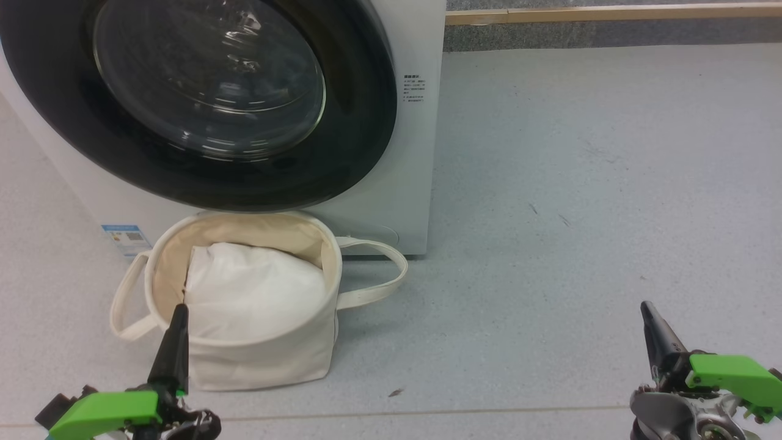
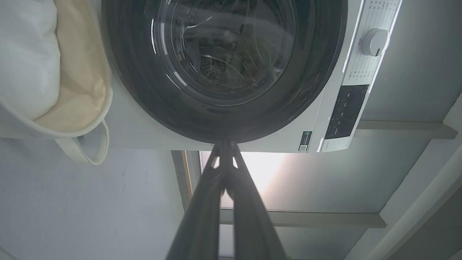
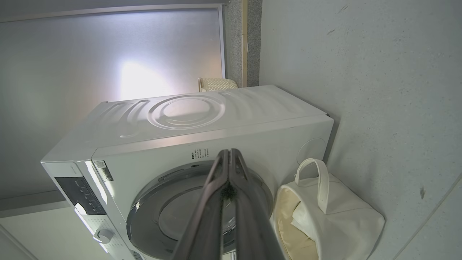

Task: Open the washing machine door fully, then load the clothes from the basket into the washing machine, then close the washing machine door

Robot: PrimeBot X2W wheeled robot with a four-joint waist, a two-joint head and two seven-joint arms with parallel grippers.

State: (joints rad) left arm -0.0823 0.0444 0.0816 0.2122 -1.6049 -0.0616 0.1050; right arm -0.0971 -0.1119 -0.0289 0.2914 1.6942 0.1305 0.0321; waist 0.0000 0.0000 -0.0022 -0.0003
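The washing machine door (image 1: 201, 104) is shut; the basket (image 1: 263, 360) stands upright before the washing machine (image 1: 415, 153).

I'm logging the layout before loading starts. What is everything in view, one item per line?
White front-loading washing machine: one, white, behind the basket.
Round door, glossy black rim, clear glass bowl: one, black, machine's front, looks closed.
Round cream canvas basket with loop handles: one, cream, on the floor before the door.
Plain pillow-like bundle: one, white, inside the basket.
Small label sticker: one, blue, machine's lower front corner.
Control knob: one, white, machine's panel.
Speckled floor: one, grey, underneath.
Left gripper: one, dark fingers shut, by the basket's rim.
Right gripper: one, dark fingers shut, above the floor.
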